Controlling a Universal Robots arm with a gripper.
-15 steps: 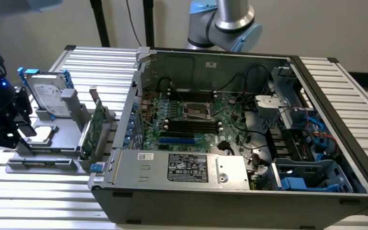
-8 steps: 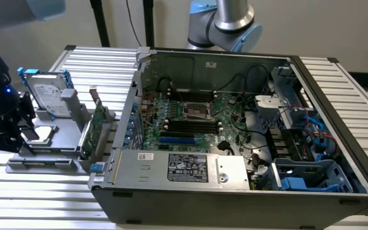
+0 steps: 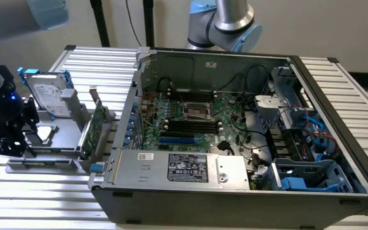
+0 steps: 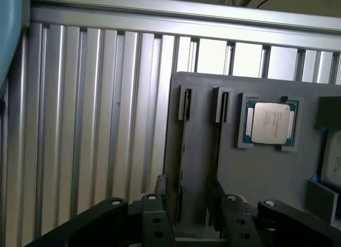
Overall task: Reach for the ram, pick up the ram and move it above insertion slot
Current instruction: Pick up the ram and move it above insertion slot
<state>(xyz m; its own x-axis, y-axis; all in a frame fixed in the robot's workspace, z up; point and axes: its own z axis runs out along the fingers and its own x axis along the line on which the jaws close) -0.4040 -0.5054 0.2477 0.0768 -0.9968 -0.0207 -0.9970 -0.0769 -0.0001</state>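
While the end effector (image 4: 186,186) gapes, processor (image 4: 269,123) lettering is illegible

The ram (image 4: 183,151) shows edge-on as a thin dark strip, standing on its long edge in a narrow groove of the grey holder (image 4: 266,183). The black insertion slots (image 3: 190,125) lie parallel on the motherboard (image 3: 225,103).

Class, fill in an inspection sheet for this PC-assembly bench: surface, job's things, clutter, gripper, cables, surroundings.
Surface: ribbed aluminium table carrying an open computer case and a grey parts holder.
Job's things: ram seemingly edge-on in a holder slot, untouched; black motherboard slots inside the case.
Clutter: hard drive, green expansion card, CPU, all on the holder.
Gripper: open, over the holder's slots, holding nothing.
Cables: black and blue leads inside the case.
Surroundings: pale wall, black poles behind.
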